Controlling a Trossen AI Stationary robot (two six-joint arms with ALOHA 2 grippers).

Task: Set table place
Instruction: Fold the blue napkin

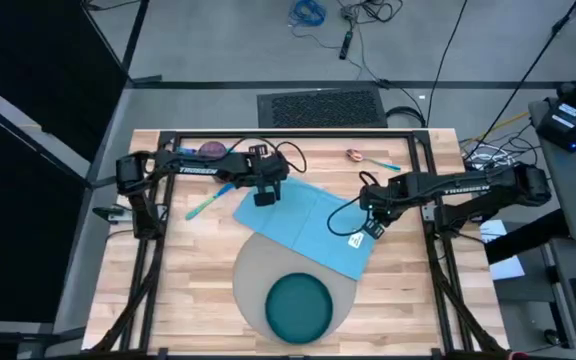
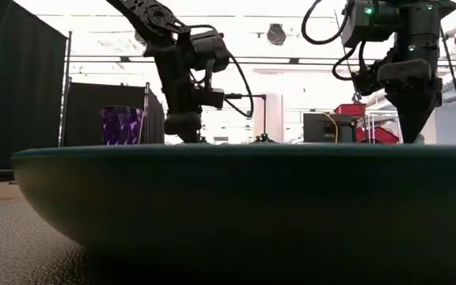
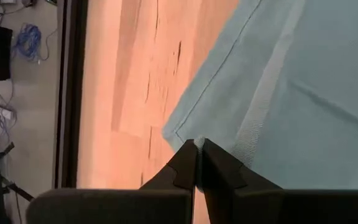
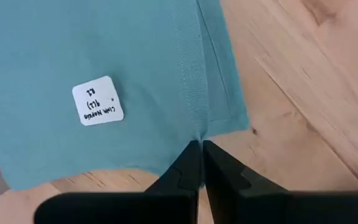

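Both tools, left (image 1: 265,196) and right (image 1: 372,228), pinch napkin (image 1: 308,222) edges; uneven pulling could tear free a thin grip.

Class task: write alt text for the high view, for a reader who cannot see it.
Seen from above, two dark arms pinch opposite edges of a light blue napkin on a wooden table: the left claw and right claw are both shut on it. The napkin overlaps a grey placemat holding a teal plate.
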